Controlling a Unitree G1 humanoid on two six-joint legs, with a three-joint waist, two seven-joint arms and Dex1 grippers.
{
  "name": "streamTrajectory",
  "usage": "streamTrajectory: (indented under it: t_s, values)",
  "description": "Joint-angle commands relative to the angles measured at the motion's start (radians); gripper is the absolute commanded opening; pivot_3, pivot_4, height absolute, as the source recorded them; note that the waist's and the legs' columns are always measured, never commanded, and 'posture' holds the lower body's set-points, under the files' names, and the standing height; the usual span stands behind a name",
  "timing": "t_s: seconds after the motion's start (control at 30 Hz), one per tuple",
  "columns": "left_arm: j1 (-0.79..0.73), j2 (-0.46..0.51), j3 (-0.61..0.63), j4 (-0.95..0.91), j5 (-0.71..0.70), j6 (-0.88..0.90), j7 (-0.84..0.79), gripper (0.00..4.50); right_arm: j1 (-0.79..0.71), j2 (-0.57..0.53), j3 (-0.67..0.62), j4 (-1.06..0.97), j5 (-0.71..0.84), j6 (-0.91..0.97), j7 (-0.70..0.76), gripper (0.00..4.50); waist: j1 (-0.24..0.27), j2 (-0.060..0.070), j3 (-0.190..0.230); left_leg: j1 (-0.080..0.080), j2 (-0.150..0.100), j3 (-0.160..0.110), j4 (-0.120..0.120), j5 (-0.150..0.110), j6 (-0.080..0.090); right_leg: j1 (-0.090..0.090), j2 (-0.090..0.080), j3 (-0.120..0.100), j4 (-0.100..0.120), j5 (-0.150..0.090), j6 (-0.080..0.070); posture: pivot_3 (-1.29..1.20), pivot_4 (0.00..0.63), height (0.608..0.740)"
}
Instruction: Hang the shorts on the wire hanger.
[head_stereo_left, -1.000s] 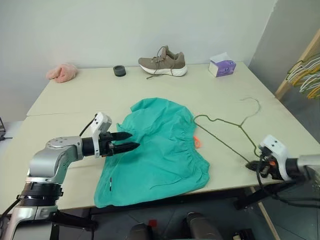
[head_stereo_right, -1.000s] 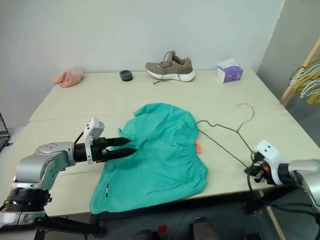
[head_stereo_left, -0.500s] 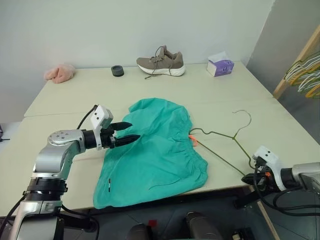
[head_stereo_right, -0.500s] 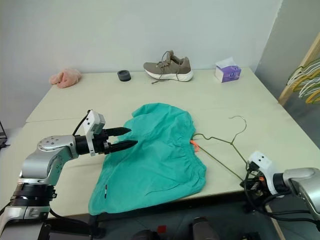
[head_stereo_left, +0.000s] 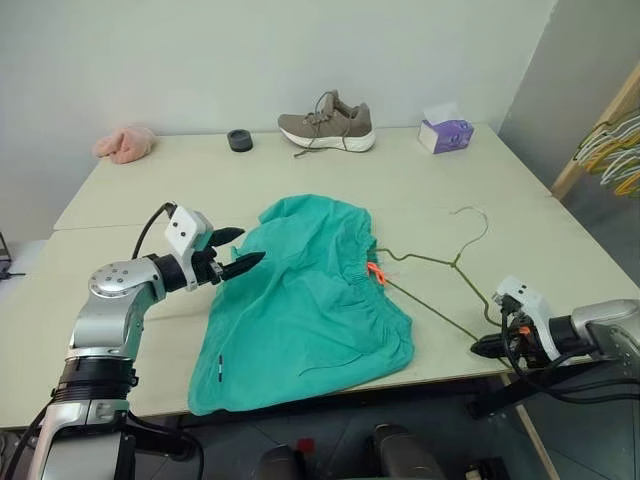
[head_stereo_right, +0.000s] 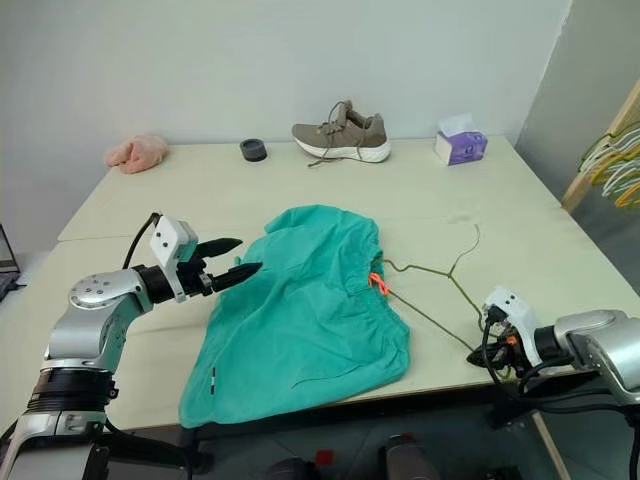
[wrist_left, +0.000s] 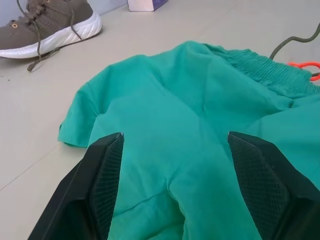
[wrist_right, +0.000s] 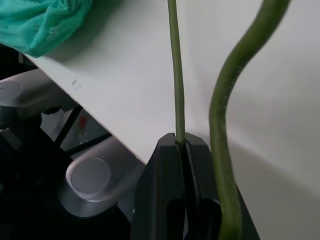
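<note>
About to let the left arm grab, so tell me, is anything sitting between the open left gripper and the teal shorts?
Nothing visible. The left gripper, open, hovers at the edge of the shorts, with only bare table nearby.

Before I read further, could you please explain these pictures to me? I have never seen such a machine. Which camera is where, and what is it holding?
This is a humanoid robot with two arms standing at a table. Two pictures come from cameras in its head, looking down; the other two come from a camera on each wrist. The left gripper hovers with open jaws at the edge of the teal shorts, holding nothing. The right gripper, at the table's near edge, is shut on the wire hanger, whose far end reaches the shorts' waistband. Further back lie a sneaker, a tissue box, a pink cloth and a small dark ring.
</note>
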Motion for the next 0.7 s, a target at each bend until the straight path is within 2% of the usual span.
streamTrajectory:
  t_s: [0.03,0.2,0.5,0.7]
  values:
    - [0.008,0.011,0.02,-0.036,-0.002,-0.019,0.0,3.49,-0.015,-0.035,-0.003,-0.009,0.032,0.005,0.028,0.0,0.0,0.0,0.0,0.0,0.0,0.0,0.0,0.0,0.0,0.0,0.0,0.0,0.0,0.0,0.0,-0.2,0.102,0.74]
    - [0.012,0.011,0.007,-0.042,0.007,-0.028,-0.006,3.49,-0.068,0.015,0.0,0.022,0.084,0.084,0.014,0.0,-0.001,0.0,0.0,0.0,0.001,0.0,0.0,0.0,0.0,0.0,0.0,0.0,0.0,0.0,0.0,-0.2,0.099,0.74]
    - [-0.02,-0.008,-0.026,-0.029,0.024,-0.051,-0.017,3.49,-0.247,0.155,0.105,0.196,0.065,0.15,-0.048,0.0,-0.001,0.0,0.001,0.0,0.0,0.0,0.0,0.0,0.0,0.0,0.0,0.0,0.0,0.001,-0.001,-0.2,0.092,0.74]
    - [-0.021,-0.019,-0.036,-0.036,0.031,-0.064,-0.014,3.49,-0.337,0.285,0.062,0.301,0.09,0.274,-0.13,0.0,-0.001,0.0,0.001,-0.001,0.0,0.0,0.0,0.0,0.0,-0.001,0.0,0.0,0.0,0.002,-0.003,-0.18,0.085,0.74]
